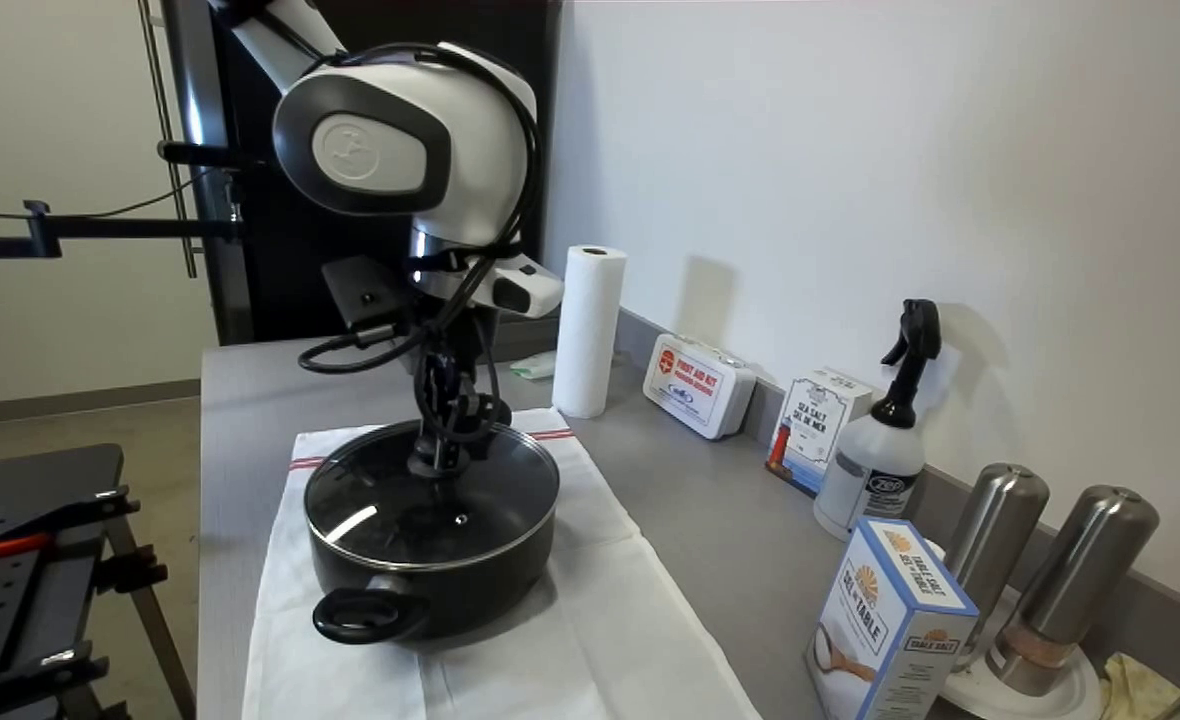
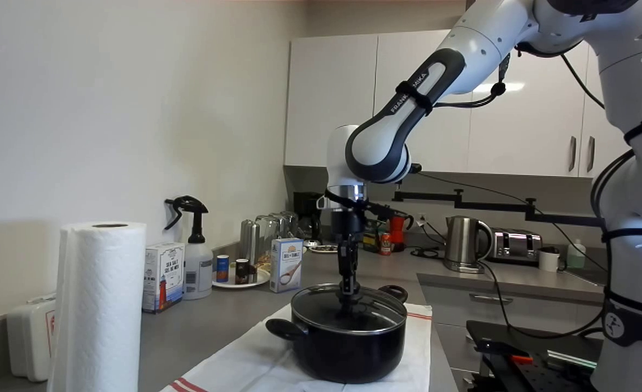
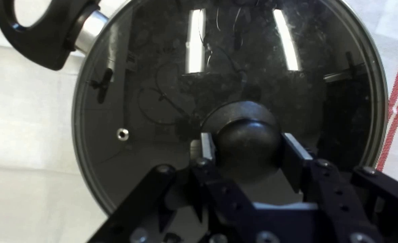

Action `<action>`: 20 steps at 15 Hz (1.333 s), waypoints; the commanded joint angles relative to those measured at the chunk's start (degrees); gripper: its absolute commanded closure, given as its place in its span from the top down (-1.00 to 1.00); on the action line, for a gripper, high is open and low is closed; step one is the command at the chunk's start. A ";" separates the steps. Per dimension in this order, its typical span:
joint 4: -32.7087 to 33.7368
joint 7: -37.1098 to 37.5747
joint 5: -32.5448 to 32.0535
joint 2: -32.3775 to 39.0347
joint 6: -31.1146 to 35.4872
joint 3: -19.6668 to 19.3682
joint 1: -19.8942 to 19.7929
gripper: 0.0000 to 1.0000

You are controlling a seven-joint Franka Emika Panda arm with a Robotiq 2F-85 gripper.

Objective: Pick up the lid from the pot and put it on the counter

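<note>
The lid (image 1: pixel 390 510) is round dark glass with a metal-edged rim and a black knob. It sits on the black pot (image 1: pixel 495 590) in both exterior views (image 2: pixel 321 313) (image 2: pixel 348 356). My gripper (image 1: pixel 440 462) points straight down at the lid's centre, and it also shows at the knob in an exterior view (image 2: pixel 349 294). In the wrist view my gripper (image 3: pixel 249 146) has its fingers partly closed on both sides of the knob, apparently touching it. The glass lid (image 3: pixel 158 152) fills most of that view. The grey counter (image 1: pixel 640 450) lies around the white cloth under the pot.
The white cloth (image 1: pixel 600 620) has red stripes. Along the wall stand a paper towel roll (image 1: pixel 590 330), first aid kit (image 1: pixel 698 388), sea salt box (image 1: pixel 818 425), spray bottle (image 1: pixel 870 460), table salt box (image 1: pixel 890 620) and steel mills (image 1: pixel 1075 570). A kettle (image 2: pixel 462 245) stands farther back.
</note>
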 commanded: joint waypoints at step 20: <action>2.19 -2.00 -7.33 -6.84 -8.75 9.30 9.84 -0.50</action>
